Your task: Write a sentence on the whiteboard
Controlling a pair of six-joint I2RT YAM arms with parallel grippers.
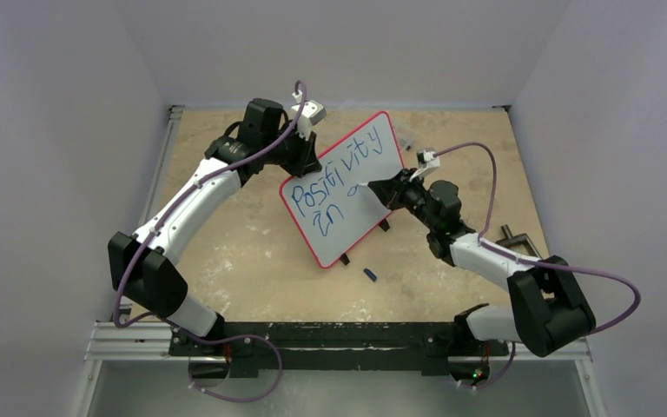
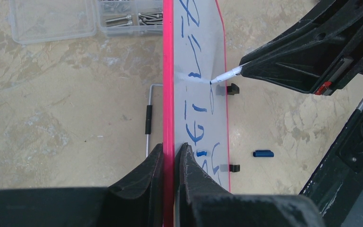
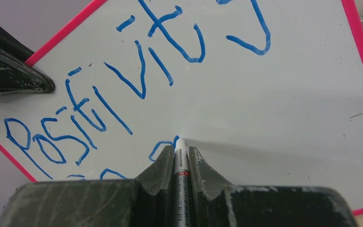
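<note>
The whiteboard (image 1: 360,161), white with a thin red frame, stands propped up on its black clip feet (image 2: 234,89). It carries blue writing, "Positivity" on top and "in" plus a curved stroke below. My left gripper (image 1: 311,163) is shut on the board's red edge (image 2: 168,94), one finger on each face (image 2: 171,147). My right gripper (image 3: 180,150) is shut on a white marker (image 3: 180,163). The marker's tip (image 2: 216,81) touches the board at the end of the curved blue stroke (image 3: 163,145), under the first line.
A blue marker cap (image 1: 370,274) lies on the table in front of the board (image 2: 263,153). Behind the board are a clear box of screws (image 2: 75,19) and a bent metal rod (image 2: 148,118). A black fixture (image 1: 514,236) sits near the right arm.
</note>
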